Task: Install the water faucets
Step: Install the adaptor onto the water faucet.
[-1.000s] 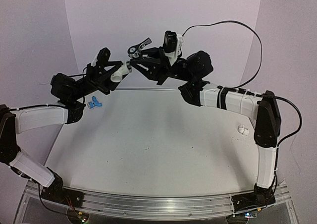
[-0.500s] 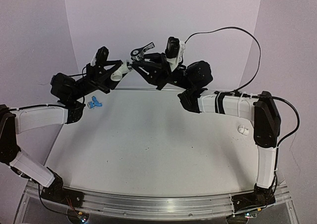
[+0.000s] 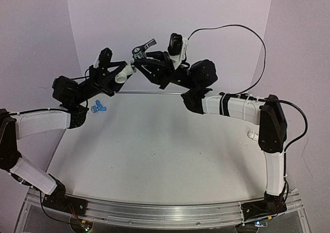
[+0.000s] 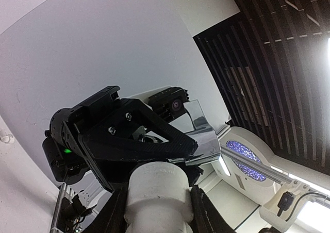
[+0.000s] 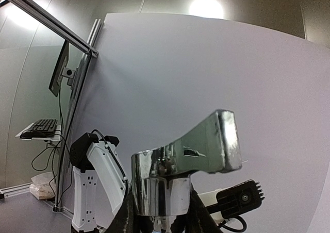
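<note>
The shiny silver faucet (image 3: 144, 48) is held aloft, lever slanting upward. The small blue faucet (image 3: 98, 107) lies on the table (image 3: 154, 150) at far left, seemingly on its side.

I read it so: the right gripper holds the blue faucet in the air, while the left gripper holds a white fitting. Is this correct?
Not quite. The right gripper holds the silver faucet, as the right wrist view shows; the blue faucet lies on the table. The left gripper does hold the white fitting.

Open passage over the table (image 3: 154, 155), only blue faucet (image 3: 98, 107) (far left) and white fitting (image 3: 252, 135) at its edges
</note>
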